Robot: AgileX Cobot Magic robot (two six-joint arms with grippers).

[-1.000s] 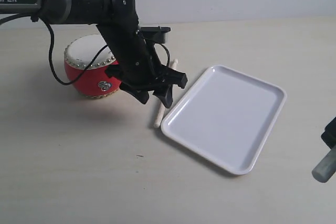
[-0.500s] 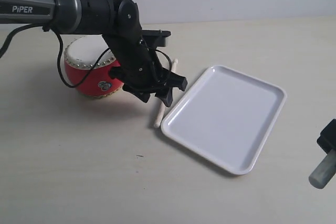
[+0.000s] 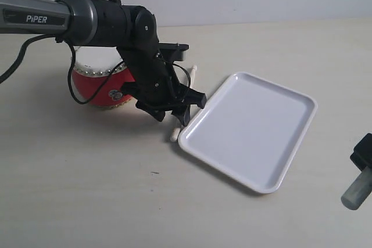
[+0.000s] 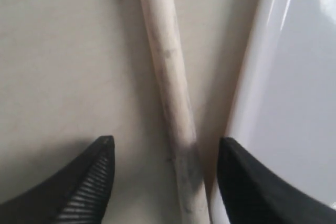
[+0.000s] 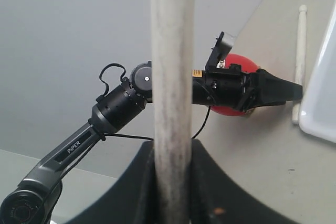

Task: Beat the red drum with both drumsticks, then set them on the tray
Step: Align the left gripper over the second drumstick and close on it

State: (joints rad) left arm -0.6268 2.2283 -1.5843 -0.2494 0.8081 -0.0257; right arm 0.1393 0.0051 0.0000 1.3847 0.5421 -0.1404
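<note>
L hand (image 4: pixel 165 142) astride drumstick (image 4: pixel 163 61), tray (image 4: pixel 252 77) edge beside

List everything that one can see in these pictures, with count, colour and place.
red drum: one, red, left on the table
tray: one, white, right of the drum
lying drumstick: one, cream, on the table beside the tray
held drumstick: one, cream, in the right jaws
table: one, beige, underneath
left arm: one, black and grey, jaws open astride the lying drumstick
right arm: one, black, right edge, jaws shut on held drumstick
</note>
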